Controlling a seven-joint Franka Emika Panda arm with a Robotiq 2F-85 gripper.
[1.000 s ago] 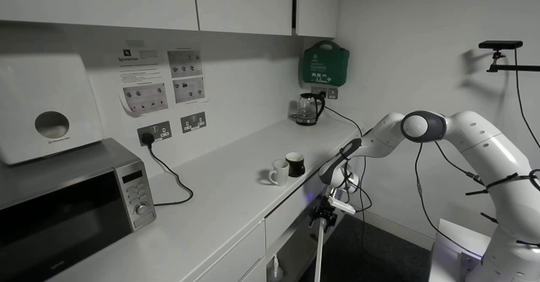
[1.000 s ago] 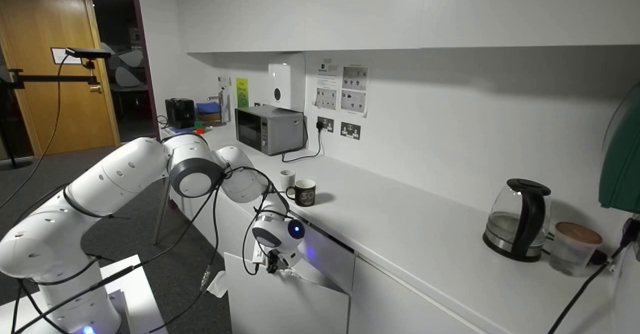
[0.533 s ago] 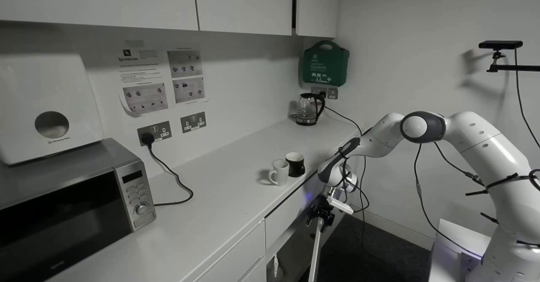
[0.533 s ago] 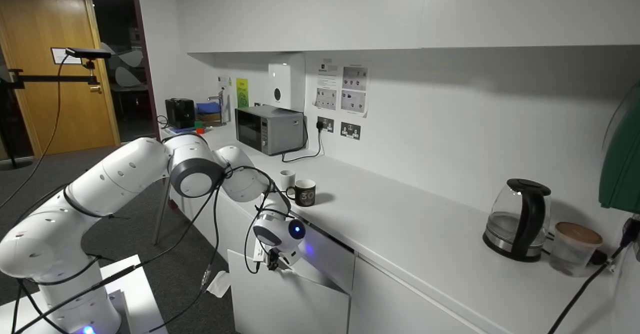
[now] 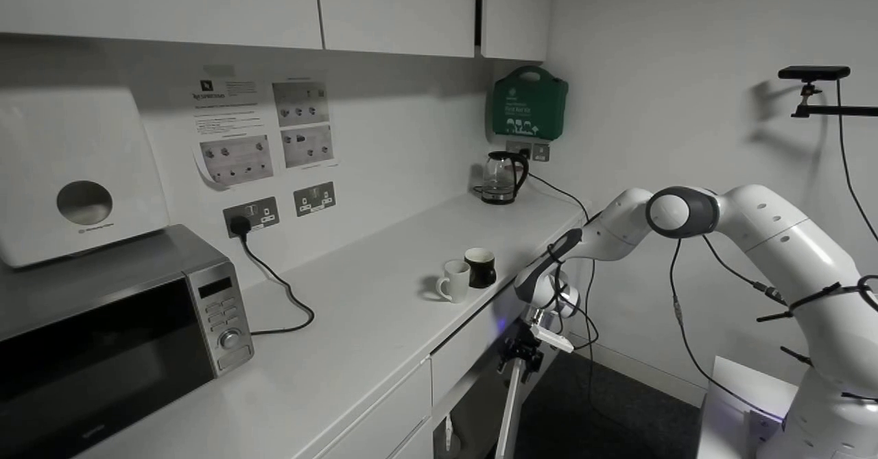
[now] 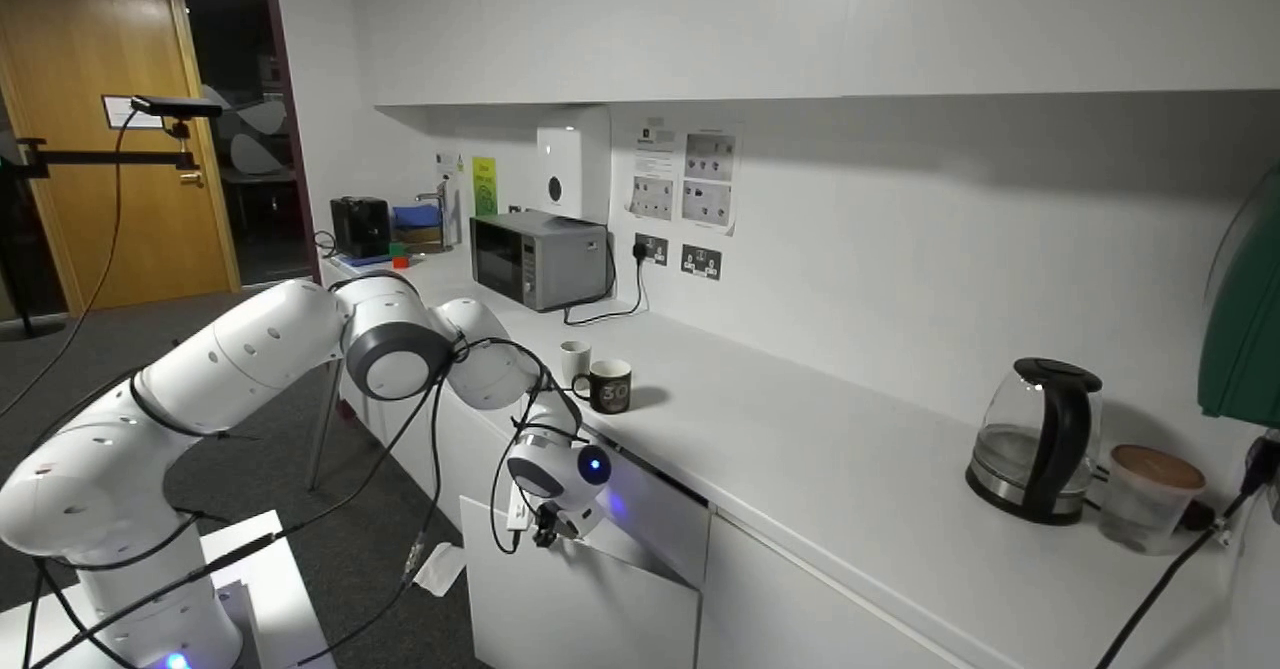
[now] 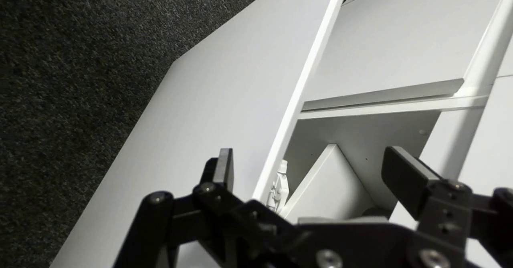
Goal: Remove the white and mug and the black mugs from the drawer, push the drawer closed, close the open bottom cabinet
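1. On the surface [image 5: 370, 294], the white mug [image 5: 453, 282] stands just beside the black mug [image 5: 480, 271], both upright and out of the drawer [image 5: 468, 350], whose front looks pushed in; closing the bottom cabinet [image 7: 372, 131] seems the step in hand.
2. At the cabinet door [image 6: 580, 609], the gripper [image 7: 312, 168] is spread well apart, the door's top edge appearing to run between its two sides; I cannot tell whether either side presses on it.
3. Likeliest trouble: the inner finger [image 7: 404, 180] hangs on the cabinet side, so pushing to the very end could pinch it and stop the door short.
4. Too shallow a reach over that edge might let the outer finger [image 7: 225, 170] slip off, leaving the door ajar.
5. Loose cables [image 6: 492, 509] looping beside the arm [image 6: 270, 339] could snag on the door's corner.
6. Lifting away too near the surface's edge might knock the black mug, the closer of the two.
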